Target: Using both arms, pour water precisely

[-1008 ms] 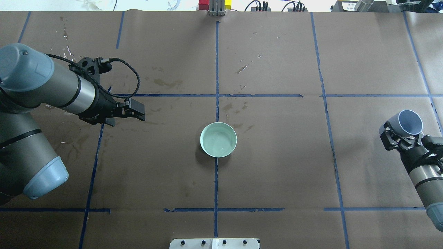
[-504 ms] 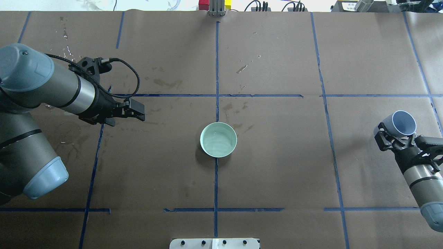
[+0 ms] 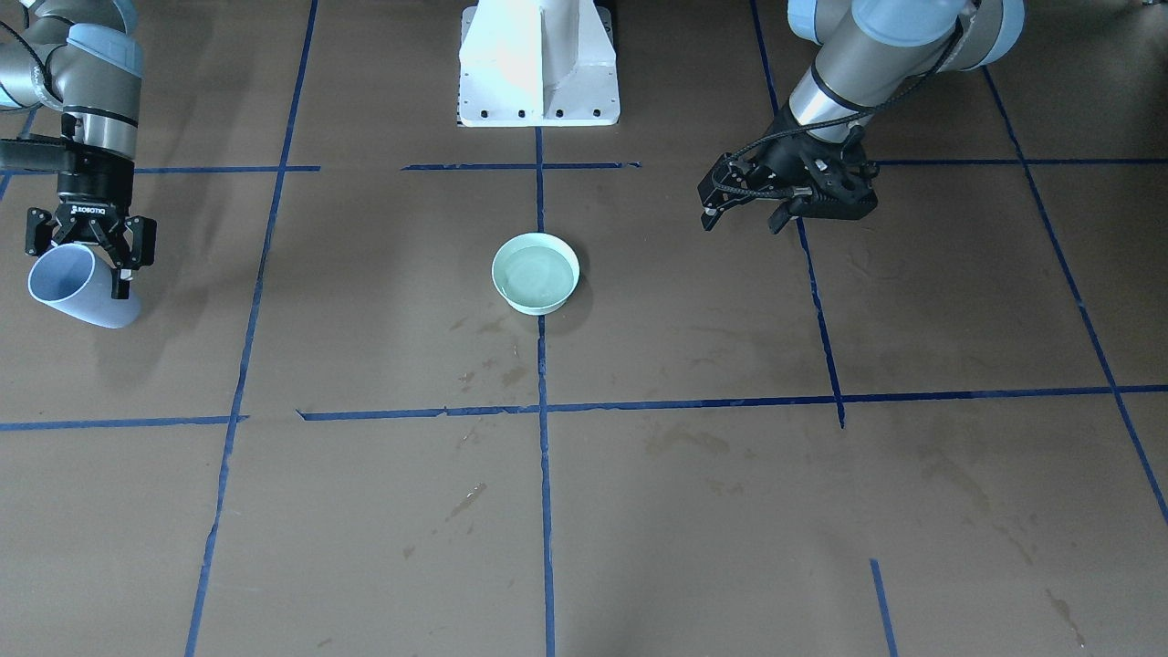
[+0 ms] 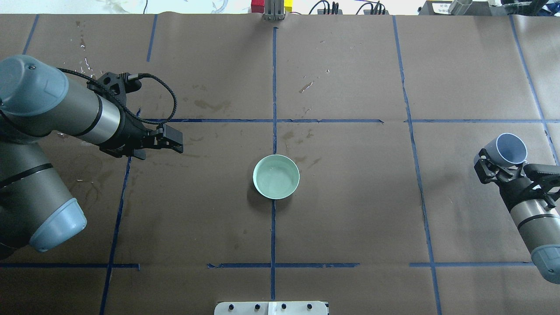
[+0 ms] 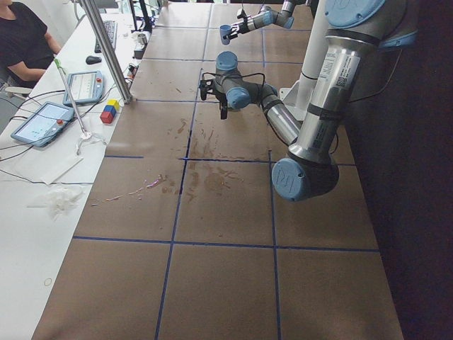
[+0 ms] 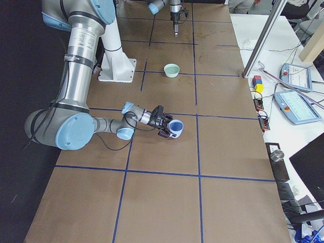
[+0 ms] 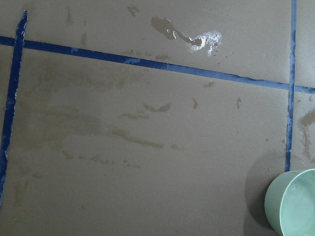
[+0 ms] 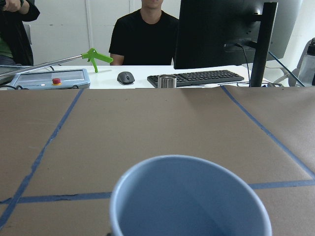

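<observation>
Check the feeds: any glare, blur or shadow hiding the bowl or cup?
Overhead: even light, sharp; the bowl throws only a soft shadow. Front-facing: the white pedestal is blown out. Left wrist: a small glint on the puddle, bowl cut off at the corner. Right wrist: the blue cup is near the lens and soft.

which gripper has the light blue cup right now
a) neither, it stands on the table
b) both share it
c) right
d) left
C: the right gripper is clamped on the light blue plastic cup, held tilted above the table, while the left gripper holds nothing.
</observation>
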### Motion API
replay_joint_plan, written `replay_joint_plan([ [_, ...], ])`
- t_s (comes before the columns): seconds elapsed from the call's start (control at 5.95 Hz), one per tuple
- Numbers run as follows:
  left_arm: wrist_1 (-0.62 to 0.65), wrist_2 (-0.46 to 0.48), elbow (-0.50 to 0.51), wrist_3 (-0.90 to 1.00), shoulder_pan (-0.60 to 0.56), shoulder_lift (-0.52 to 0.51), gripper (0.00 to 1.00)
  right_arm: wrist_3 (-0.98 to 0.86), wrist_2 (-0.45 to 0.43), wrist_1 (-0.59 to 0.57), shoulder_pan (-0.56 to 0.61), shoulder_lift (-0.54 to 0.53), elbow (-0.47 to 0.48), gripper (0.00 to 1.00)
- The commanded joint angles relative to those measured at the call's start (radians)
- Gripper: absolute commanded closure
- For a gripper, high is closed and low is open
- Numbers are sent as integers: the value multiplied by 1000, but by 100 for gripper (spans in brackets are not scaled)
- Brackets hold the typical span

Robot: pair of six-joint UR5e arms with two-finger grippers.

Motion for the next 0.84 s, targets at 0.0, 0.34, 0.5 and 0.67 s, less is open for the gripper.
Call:
replay_joint_plan([
  [0.0, 0, 0, -2, 0, 0, 0, 0, -9, 10, 1, 20, 56, -50, 98],
  [0.34, 2, 0, -7, -1, -2, 0, 0, -9, 15, 3, 32, 58, -52, 94],
  [0.5, 2, -1, -10, -1, -2, 0, 0, -9, 15, 3, 32, 58, -52, 81],
  [0.67, 2, -2, -13, -1, -2, 1, 0, -9, 15, 4, 32, 56, -52, 63],
])
